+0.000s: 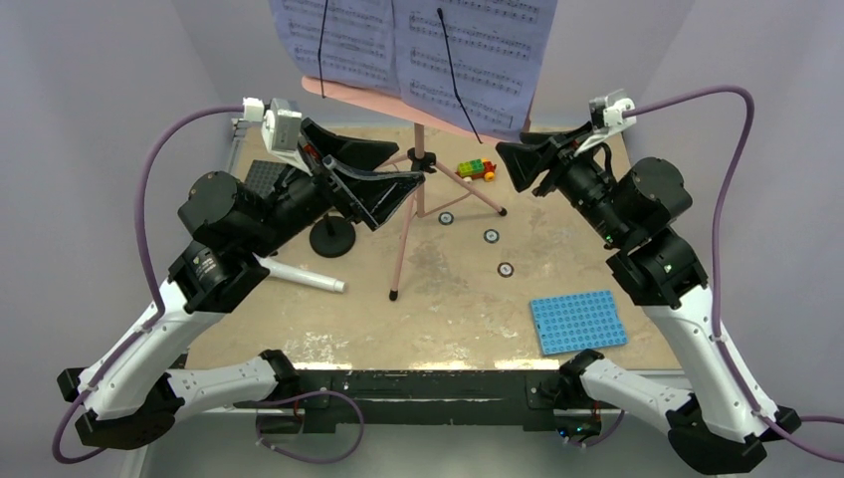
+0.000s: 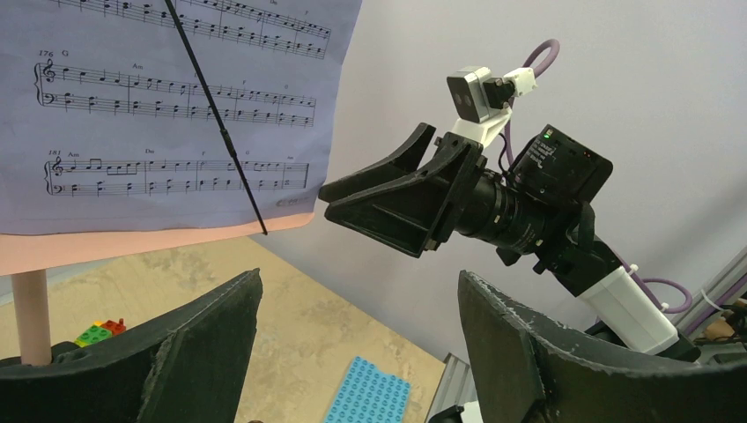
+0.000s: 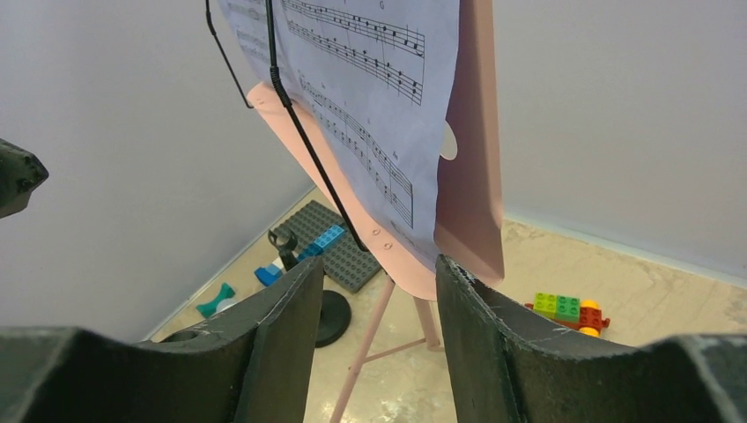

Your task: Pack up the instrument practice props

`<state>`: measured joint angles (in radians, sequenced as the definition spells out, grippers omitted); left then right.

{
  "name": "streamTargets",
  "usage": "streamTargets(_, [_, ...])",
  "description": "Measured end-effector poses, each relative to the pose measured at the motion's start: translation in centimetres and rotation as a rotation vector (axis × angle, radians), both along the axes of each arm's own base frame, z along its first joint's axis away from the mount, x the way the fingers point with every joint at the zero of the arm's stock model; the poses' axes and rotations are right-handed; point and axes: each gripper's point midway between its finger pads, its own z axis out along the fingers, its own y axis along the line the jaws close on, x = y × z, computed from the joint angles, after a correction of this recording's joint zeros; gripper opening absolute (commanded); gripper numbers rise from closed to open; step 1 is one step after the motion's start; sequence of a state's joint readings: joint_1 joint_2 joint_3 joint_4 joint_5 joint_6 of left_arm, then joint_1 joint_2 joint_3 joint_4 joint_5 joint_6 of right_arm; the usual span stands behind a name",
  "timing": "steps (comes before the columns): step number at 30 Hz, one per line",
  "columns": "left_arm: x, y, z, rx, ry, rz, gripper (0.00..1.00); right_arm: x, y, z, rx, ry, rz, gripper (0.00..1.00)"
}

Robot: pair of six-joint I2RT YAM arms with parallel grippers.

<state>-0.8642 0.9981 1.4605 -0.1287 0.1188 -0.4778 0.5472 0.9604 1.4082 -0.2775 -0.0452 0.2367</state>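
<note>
- All four props unpacked: pages (image 1: 418, 40) on stand (image 1: 419, 149), mic (image 1: 304, 277) lying by mic stand (image 1: 332, 237).
- Left claw (image 1: 403, 167) wide open, empty.
- Right claw (image 1: 510, 164) part-open by stand, gripping nothing.

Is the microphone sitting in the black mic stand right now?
No, the microphone lies flat on the table, beside the mic stand and its round base.

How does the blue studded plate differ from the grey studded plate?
The blue plate is light blue and bare; the grey plate is dark and carries a blue brick. The blue plate lies near the right arm's base; the grey plate lies far left. Both are studded and flat.
</note>
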Motion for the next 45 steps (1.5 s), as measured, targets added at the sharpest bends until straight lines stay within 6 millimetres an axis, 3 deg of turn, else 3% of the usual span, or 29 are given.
streamTargets(13, [0.6, -0.2, -0.3, 0.012, 0.001, 0.016, 0.85, 1.6, 0.6, -0.3, -0.001, 0.026, -0.009, 0.40])
streamTargets(21, [1.4, -1.0, -0.6, 0.030, 0.000, 0.026, 0.85, 1.2, 0.9, 0.4, 0.019, 0.012, 0.019, 0.18])
streamTargets(24, [1.9, -1.5, -0.2, 0.030, -0.003, 0.028, 0.85, 0.8, 0.9, 0.7, 0.027, 0.005, 0.029, 0.01])
streamTargets(31, [4.3, -2.5, 0.6, 0.033, -0.009, 0.059, 0.85, 0.4, 1.0, 1.1, 0.031, 0.001, 0.045, 0.00])
streamTargets(32, [4.8, -2.6, 0.6, 0.034, -0.008, 0.064, 0.85, 0.3, 1.0, 1.1, 0.031, 0.001, 0.045, 0.01])
streamTargets(35, [5.7, -2.9, 0.3, 0.037, 0.001, 0.072, 0.85, 0.2, 0.9, 1.2, 0.031, 0.000, 0.044, 0.47])
streamTargets(37, [6.2, -3.0, 0.1, 0.041, 0.006, 0.075, 0.85, -0.1, 0.6, 1.3, 0.035, -0.003, 0.036, 0.65])
streamTargets(41, [6.6, -2.9, -0.1, 0.041, 0.013, 0.080, 0.85, -1.1, -0.7, 1.8, 0.048, -0.025, 0.006, 0.74])
streamTargets(45, [6.7, -2.9, 0.0, 0.034, 0.017, 0.077, 0.85, -2.0, -1.8, 2.6, 0.067, -0.048, -0.021, 0.75])
